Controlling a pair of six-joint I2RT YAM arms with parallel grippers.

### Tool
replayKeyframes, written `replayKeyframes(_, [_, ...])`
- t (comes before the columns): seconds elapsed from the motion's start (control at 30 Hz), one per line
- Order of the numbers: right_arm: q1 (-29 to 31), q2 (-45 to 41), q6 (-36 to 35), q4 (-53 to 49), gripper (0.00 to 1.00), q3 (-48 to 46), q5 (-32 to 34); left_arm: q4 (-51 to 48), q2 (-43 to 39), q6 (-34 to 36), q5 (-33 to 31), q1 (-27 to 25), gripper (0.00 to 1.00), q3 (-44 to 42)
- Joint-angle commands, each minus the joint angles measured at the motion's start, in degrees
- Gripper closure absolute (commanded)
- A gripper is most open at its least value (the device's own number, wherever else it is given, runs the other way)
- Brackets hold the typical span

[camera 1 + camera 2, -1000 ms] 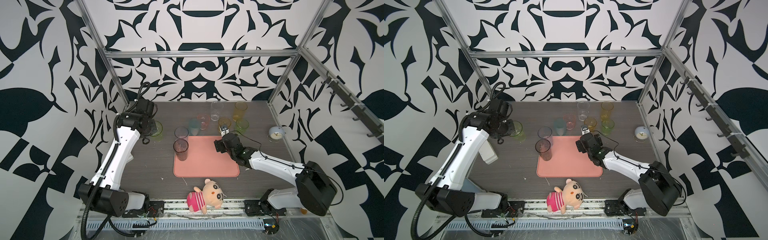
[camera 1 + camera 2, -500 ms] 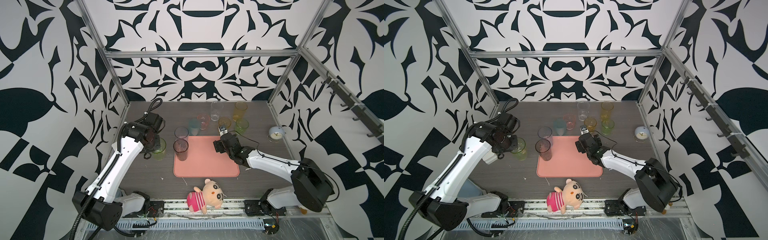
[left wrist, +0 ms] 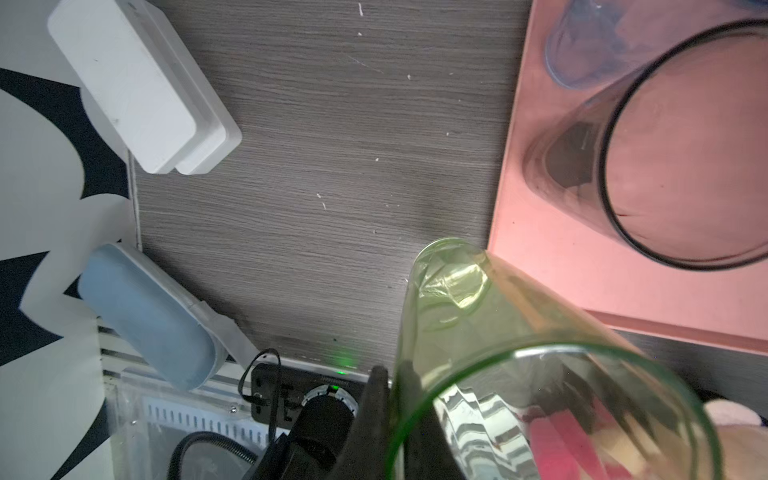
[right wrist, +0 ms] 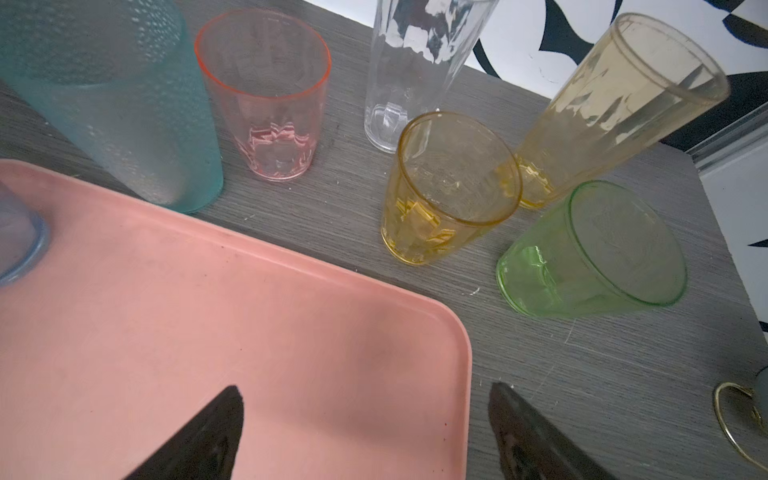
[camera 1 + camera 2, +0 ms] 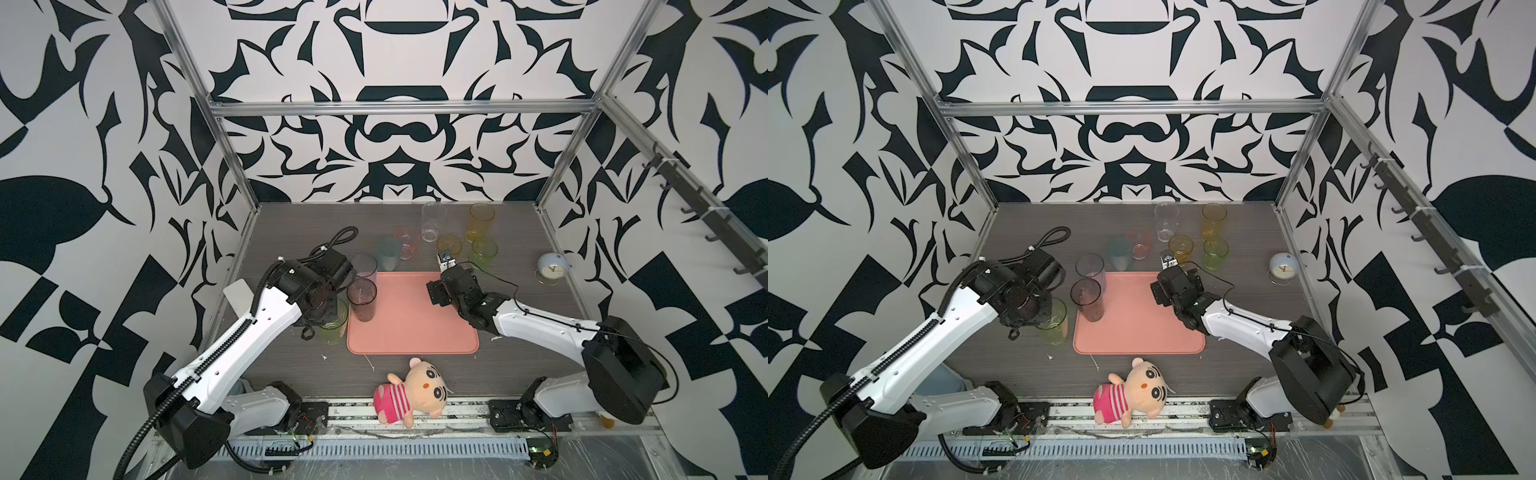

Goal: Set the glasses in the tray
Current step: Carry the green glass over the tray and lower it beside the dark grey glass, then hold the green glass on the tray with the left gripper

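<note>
Our left gripper (image 3: 392,388) is clamped on the rim of the tall green glass (image 3: 498,332), with one finger outside the wall and one inside it. The glass reaches away from the fingers, and its base sits at the edge of the tray (image 3: 540,249), by a corner. We cannot tell whether the base touches the table (image 3: 332,145). Just past this glass the smoky glass (image 3: 685,166) stands upright on the tray, with the blue-grey glass (image 3: 582,50) behind it. Well apart on the gripper's other side, a white box (image 3: 137,91) and a blue oblong thing (image 3: 149,311) lie along the table's edge.

Our right gripper (image 4: 365,386) is spread wide and holds nothing. It hangs over a rounded corner of the tray, one finger above the tray and the other above bare table. Ahead of it six glasses stand on the table, off the tray. The amber glass (image 4: 449,187) and the short green glass (image 4: 590,249) are nearest. Beyond them are the teal glass (image 4: 116,104), the pink glass (image 4: 266,95), the clear glass (image 4: 415,70) and the yellow glass (image 4: 615,104). In a top view, a plush toy (image 5: 415,390) lies back toward the arm bases.
</note>
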Motion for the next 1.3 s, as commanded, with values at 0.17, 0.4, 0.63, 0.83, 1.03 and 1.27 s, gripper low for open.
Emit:
replayKeyframes(0.17, [0.30, -0.99, 0.83, -0.11, 0.05, 2.04, 1.25, 3.26, 0.99, -3.47, 1.65, -5.38, 1.00, -0.82])
replayKeyframes(0.4, [0.31, -0.99, 0.81, -0.10, 0.05, 2.04, 1.33, 7.22, 1.41, -3.93, 3.03, -6.63, 1.00, -2.35])
replayKeyframes(0.63, [0.31, -0.65, 0.79, -0.19, 0.05, 2.21, 1.51, 10.75, 1.90, -4.19, 4.35, -6.81, 1.00, -4.32])
replayKeyframes(0.83, [0.31, -0.57, 0.81, -0.21, 0.05, 2.21, 1.51, 12.68, 2.44, -4.35, 4.45, -6.85, 1.00, -5.71])
replayKeyframes(1.03, [0.27, -0.29, 0.84, -0.42, 0.05, 2.47, 1.60, 14.71, 3.43, -4.43, 5.62, -6.85, 1.00, -6.87])
replayKeyframes(1.27, [0.30, -0.15, 0.84, -0.33, 0.05, 2.57, 1.33, 15.09, 5.85, -4.02, 5.77, -6.85, 1.00, -6.72])
